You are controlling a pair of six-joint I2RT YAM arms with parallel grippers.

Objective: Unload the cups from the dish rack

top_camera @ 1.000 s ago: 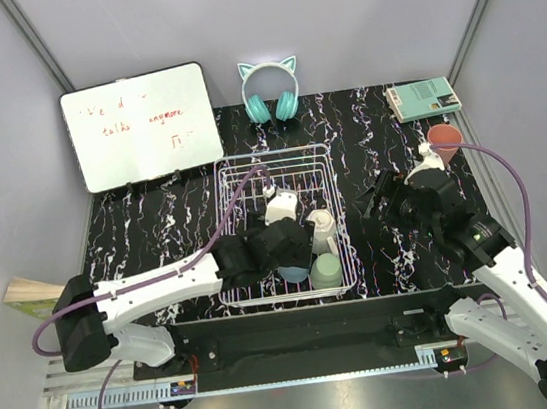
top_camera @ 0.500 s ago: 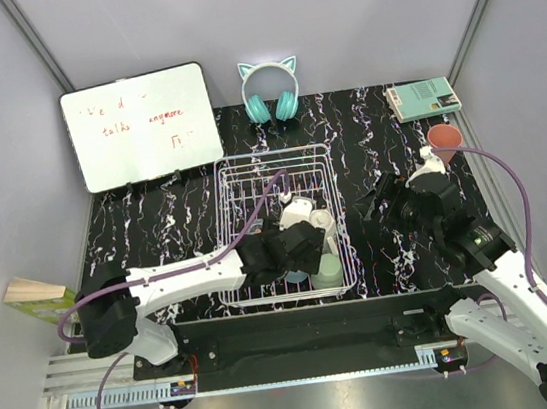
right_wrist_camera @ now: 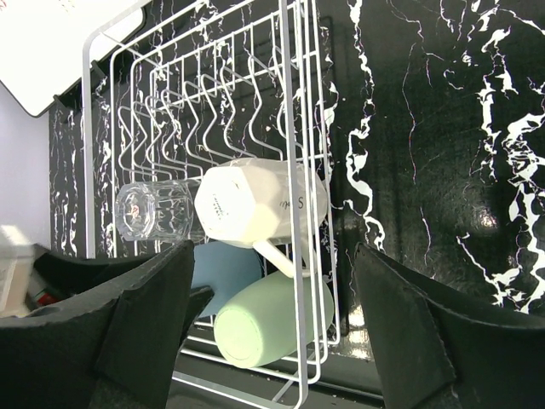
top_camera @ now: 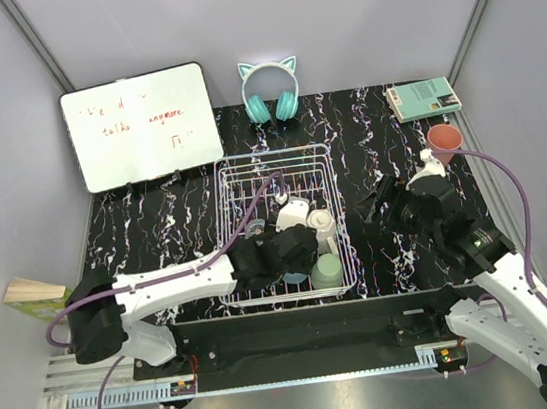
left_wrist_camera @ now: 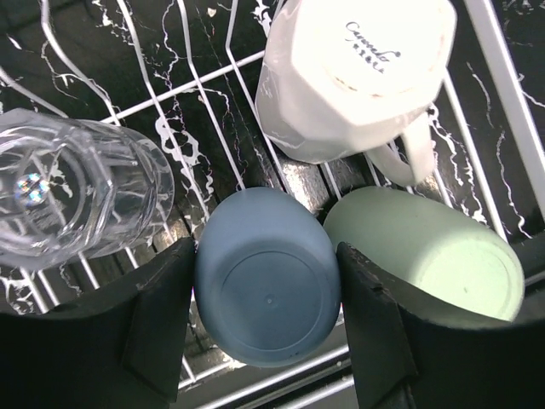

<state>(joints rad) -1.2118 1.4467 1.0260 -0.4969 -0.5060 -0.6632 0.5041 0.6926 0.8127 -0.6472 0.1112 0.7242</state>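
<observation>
The white wire dish rack point(top_camera: 277, 154) stands mid-table. In it lie a light blue cup point(left_wrist_camera: 268, 290), a sage-green cup point(left_wrist_camera: 426, 256), a cream-white mug point(left_wrist_camera: 349, 77) with its handle toward the green cup, and a clear glass point(left_wrist_camera: 68, 196). My left gripper point(left_wrist_camera: 266, 294) is down in the rack's near end point(top_camera: 291, 263), shut on the blue cup, one finger against each side. My right gripper point(top_camera: 379, 201) hovers open just right of the rack, holding nothing; its view looks onto the green cup point(right_wrist_camera: 264, 319) and the mug point(right_wrist_camera: 247, 204). A salmon-pink cup point(top_camera: 443, 137) stands on the table at the far right.
A whiteboard point(top_camera: 140, 126) leans at the back left, teal cat-ear headphones point(top_camera: 269, 89) lie behind the rack, and a teal box point(top_camera: 423, 98) sits at the back right. A tan box point(top_camera: 33, 295) rests off the table's left edge.
My left gripper has reached down into the rack's near end and its jaws have closed onto the blue cup. The right arm has barely moved, still open.
</observation>
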